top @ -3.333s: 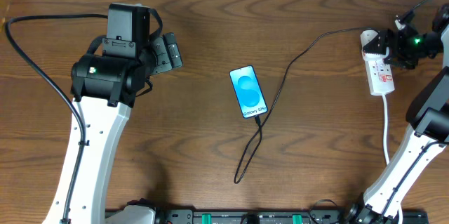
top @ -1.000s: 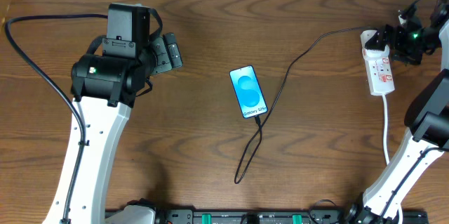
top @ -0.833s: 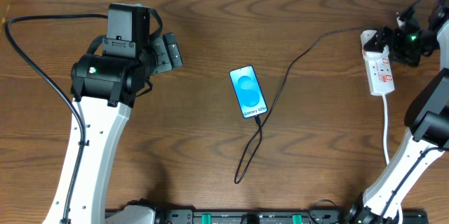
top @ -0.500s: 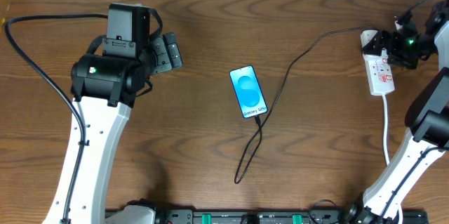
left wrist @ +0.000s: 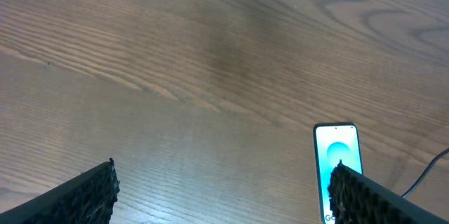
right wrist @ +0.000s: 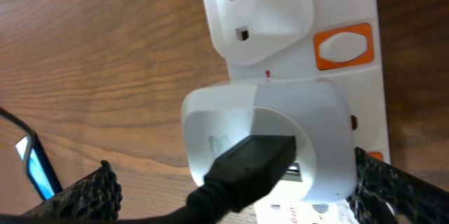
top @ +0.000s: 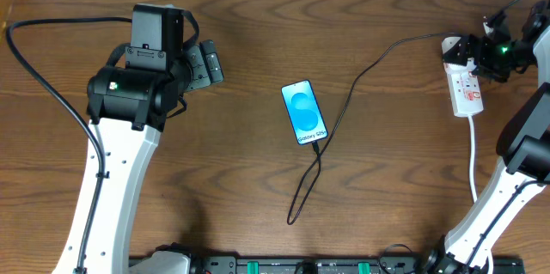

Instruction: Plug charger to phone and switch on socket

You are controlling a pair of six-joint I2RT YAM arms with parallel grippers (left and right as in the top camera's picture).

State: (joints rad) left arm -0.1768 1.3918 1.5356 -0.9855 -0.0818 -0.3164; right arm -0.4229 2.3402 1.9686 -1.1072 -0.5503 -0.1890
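The phone (top: 304,112) lies flat near the middle of the table (top: 258,16), screen up and lit blue, its long side running roughly toward and away from the robot. The charger (top: 346,102) meets the phone's near short edge. From there its black cable drops into a narrow loop, then climbs away to the right toward the socket (top: 467,88), which lies at the far right of the table with its white cord trailing toward the robot.

In the right wrist view a white adapter (right wrist: 270,143) sits in one outlet of the strip, with the charger's black USB plug pushed into its face. A second white block (right wrist: 259,10) fills the next outlet (an orange switch (right wrist: 344,45) shows beside it).

The right gripper (top: 474,52) hangs over that end of the strip, its fingers (right wrist: 84,196) spread wide to either side of the adapter; contact cannot be told. The left gripper (top: 206,63) is well apart on the left, fingers (left wrist: 81,197) wide and holding nothing.
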